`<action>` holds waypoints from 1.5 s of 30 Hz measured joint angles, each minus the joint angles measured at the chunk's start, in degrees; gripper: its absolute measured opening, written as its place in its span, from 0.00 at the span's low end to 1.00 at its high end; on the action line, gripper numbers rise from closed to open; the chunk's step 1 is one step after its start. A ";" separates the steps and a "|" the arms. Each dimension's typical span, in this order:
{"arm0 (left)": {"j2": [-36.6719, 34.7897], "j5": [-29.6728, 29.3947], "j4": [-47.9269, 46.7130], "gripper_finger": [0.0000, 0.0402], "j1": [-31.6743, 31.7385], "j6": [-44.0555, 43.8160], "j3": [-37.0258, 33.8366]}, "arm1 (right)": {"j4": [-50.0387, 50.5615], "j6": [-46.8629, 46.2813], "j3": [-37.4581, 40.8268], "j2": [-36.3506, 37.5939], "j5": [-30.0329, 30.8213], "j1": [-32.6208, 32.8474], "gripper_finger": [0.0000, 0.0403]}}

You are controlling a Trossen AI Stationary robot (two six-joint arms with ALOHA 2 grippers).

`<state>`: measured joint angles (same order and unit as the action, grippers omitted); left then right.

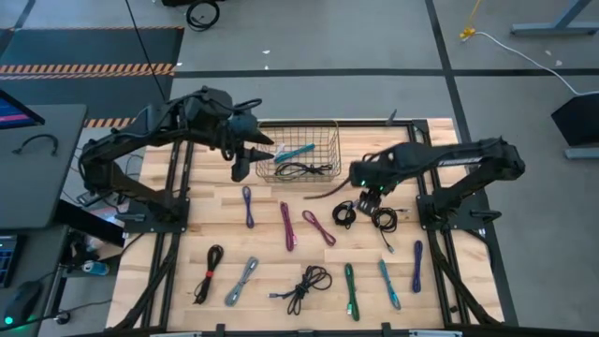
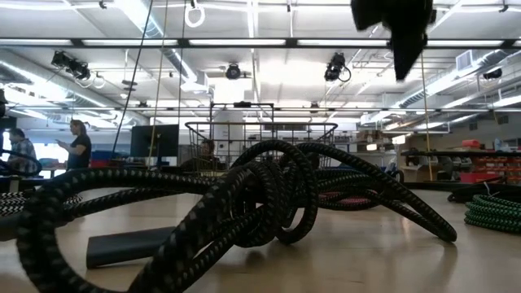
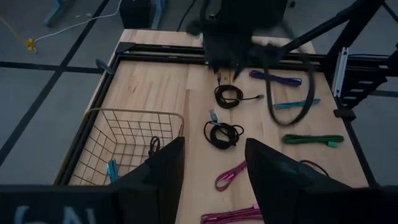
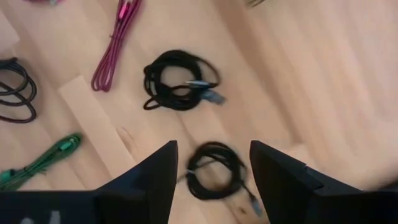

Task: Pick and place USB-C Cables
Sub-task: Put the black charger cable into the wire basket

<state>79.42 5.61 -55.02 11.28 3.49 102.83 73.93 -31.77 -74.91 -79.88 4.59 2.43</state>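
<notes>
The right arm reaches in from the right of the high view, its right gripper (image 4: 211, 163) held over the table with fingers apart and empty. A black coil (image 4: 214, 171) lies directly under it between the fingers; a second coil (image 4: 180, 81) lies just beyond. The left gripper (image 1: 241, 167) hangs open beside the basket (image 1: 329, 140), upper centre. Two cables lie in the basket, about thirteen on the table (image 1: 271, 271).

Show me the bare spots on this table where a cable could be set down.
Bare wood lies left of the wire basket, between the purple cable and the table's left edge, and at the far right corner beyond the right gripper. The near rows are crowded, as is the patch around the two black coils under that gripper.
</notes>
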 joint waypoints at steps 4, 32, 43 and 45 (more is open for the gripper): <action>0.47 -0.01 -0.06 0.43 -0.04 0.04 0.00 | -11.63 -3.13 10.04 0.00 -3.47 -0.07 0.56; 0.44 0.01 -0.10 0.43 0.01 -1.37 -0.02 | -36.11 -11.49 28.09 0.02 -2.71 -4.37 0.67; 0.44 0.01 -0.05 0.43 0.01 -1.38 -0.02 | -35.78 -10.61 28.10 0.02 -3.80 -4.37 0.56; 0.44 0.01 -0.05 0.43 0.01 -1.39 -0.02 | -35.78 -10.65 28.10 0.02 -4.68 -4.34 0.48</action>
<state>79.85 5.63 -55.07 11.29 2.11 102.80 38.15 -42.42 -46.81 -79.85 -0.09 -1.91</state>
